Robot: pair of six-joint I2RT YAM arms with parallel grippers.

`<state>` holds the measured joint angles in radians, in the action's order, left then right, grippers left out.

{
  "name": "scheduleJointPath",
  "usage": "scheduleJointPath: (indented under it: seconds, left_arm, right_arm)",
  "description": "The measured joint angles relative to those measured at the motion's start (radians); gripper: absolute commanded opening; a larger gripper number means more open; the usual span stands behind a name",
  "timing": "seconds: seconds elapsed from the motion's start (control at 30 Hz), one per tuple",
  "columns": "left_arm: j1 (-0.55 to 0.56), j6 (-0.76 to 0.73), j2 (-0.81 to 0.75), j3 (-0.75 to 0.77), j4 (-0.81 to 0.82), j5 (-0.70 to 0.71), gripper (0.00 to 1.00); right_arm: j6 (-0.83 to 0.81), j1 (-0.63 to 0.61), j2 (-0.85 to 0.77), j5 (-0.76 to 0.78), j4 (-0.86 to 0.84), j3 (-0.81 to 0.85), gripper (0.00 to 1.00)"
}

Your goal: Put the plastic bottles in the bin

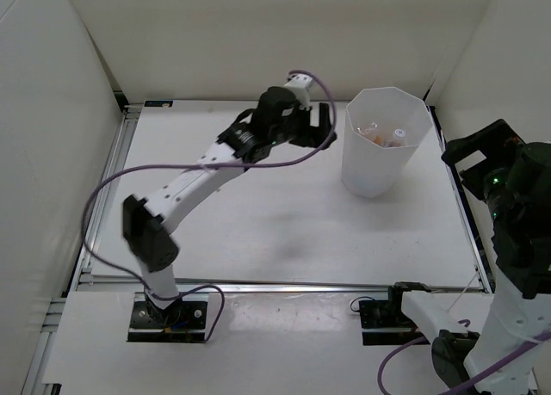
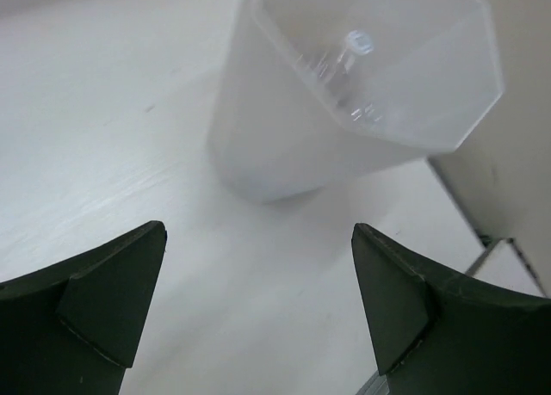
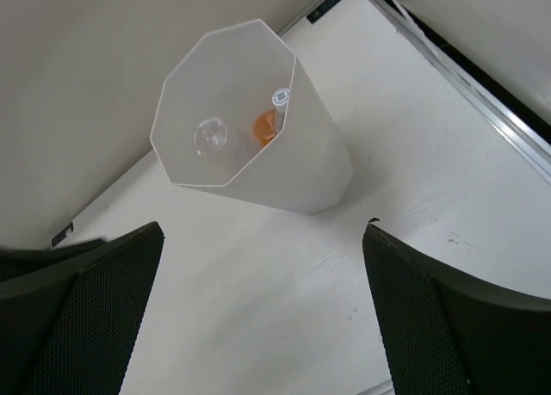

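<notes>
The white faceted bin (image 1: 370,167) stands upright at the back right of the table. Inside it lie an orange bottle (image 3: 265,126), a clear bottle (image 3: 209,138) and a white-capped one (image 3: 281,96); in the top view they show as orange and clear shapes (image 1: 381,135). My left gripper (image 1: 327,126) hovers just left of the bin's rim, open and empty, and the left wrist view shows the bin's wall (image 2: 284,145) beyond my gripper (image 2: 258,300). My right gripper (image 1: 472,158) hangs open to the right of the bin, nothing between its fingers (image 3: 258,309).
White walls close in the table on the left, back and right. A metal rail (image 1: 469,214) runs along the right edge, close to the right arm. The left arm's purple cable (image 1: 284,163) loops over the table's middle.
</notes>
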<state>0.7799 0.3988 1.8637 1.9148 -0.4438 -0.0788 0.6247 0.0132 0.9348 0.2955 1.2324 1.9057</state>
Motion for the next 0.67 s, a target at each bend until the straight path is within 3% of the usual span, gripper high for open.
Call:
scheduleJointPath:
  seconds: [0.17, 0.27, 0.37, 0.57, 0.67]
  left_arm:
    - [-0.013, -0.042, -0.485, -0.449, -0.016, 0.230, 1.00]
    - [-0.015, -0.034, -0.717, -0.651, -0.014, 0.341, 1.00]
    - [-0.040, 0.014, -0.906, -0.822, -0.089, 0.473, 1.00]
    - [-0.074, 0.148, -1.016, -0.927, -0.361, 0.756, 1.00]
    - [-0.074, 0.316, -1.025, -0.931, -0.530, 0.926, 1.00]
  right_arm:
    - [0.017, 0.000, 0.042, -0.021, 0.002, -0.064, 1.00]
    - [-0.004, 0.000, 0.058, -0.044, 0.010, -0.118, 1.00]
    - [-0.051, 0.002, 0.105, -0.161, 0.030, -0.146, 1.00]
    - [-0.084, 0.002, 0.174, -0.372, 0.024, -0.297, 1.00]
    - [-0.090, 0.002, 0.169, -0.431, 0.027, -0.340, 1.00]
